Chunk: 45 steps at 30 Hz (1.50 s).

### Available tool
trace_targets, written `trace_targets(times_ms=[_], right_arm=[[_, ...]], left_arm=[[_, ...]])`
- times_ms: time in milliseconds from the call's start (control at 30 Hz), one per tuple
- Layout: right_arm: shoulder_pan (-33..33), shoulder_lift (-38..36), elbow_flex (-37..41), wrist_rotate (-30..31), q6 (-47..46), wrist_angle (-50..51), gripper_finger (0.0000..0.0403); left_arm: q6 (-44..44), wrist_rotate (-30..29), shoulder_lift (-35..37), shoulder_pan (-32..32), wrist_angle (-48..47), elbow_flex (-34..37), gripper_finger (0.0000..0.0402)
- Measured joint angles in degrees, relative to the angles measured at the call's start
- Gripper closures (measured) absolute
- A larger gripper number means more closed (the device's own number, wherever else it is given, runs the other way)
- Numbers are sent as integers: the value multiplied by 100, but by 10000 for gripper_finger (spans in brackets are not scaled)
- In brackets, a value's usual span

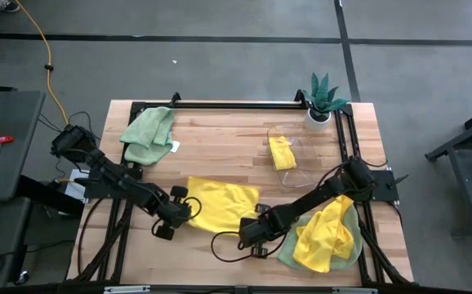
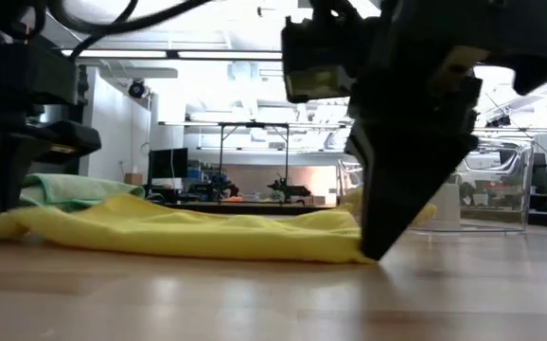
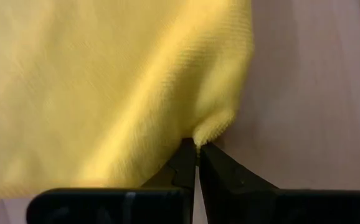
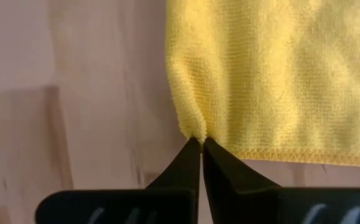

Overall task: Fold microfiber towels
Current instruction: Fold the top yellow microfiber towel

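Note:
A bright yellow microfiber towel lies spread out, with a few wrinkles, on the wooden table near its middle. My left gripper is shut on the towel's left near corner. My right gripper is shut on its right near corner. In the low view the towel rests on the wood between the two grippers, with my right gripper coming down at its right end. My left gripper pinches the towel's corner between its two fingertips, coming steeply from above. The cloth puckers at the pinch and the rest of the towel lies on the table. My right gripper pinches the other near corner, where two hemmed edges meet, between its fingertips, pointing steeply down. The corner bunches slightly at the tips and the towel stays on the wood.
A pale green towel lies bunched at the far left. A clear container holding a yellow towel stands at the far right, beside a small potted plant. A heap of yellow and green towels lies at the near right.

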<state>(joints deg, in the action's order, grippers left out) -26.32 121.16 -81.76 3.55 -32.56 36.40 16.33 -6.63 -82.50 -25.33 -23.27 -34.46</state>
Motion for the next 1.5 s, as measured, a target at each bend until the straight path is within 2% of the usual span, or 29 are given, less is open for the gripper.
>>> trace_targets(times_ms=[167,367,633,967,1233,1500], right_arm=[[-1,-6,0,-8,-109,333,403],[34,-13,-7,-9,-200,593,403],[40,-15,-20,7,-192,864,403],[108,-200,39,9,-93,1003,403],[178,-1085,1369,-354,-678,-45,401],[164,-1612,1923,-443,-1003,-344,402]], left_arm=[[-3,146,0,28,7,0,399],[536,345,7,-210,55,-9,399],[1155,211,11,-630,171,-17,399],[1570,97,11,-769,280,-17,399],[2109,317,6,-924,264,7,399],[2461,-83,9,-1233,317,2,399]])
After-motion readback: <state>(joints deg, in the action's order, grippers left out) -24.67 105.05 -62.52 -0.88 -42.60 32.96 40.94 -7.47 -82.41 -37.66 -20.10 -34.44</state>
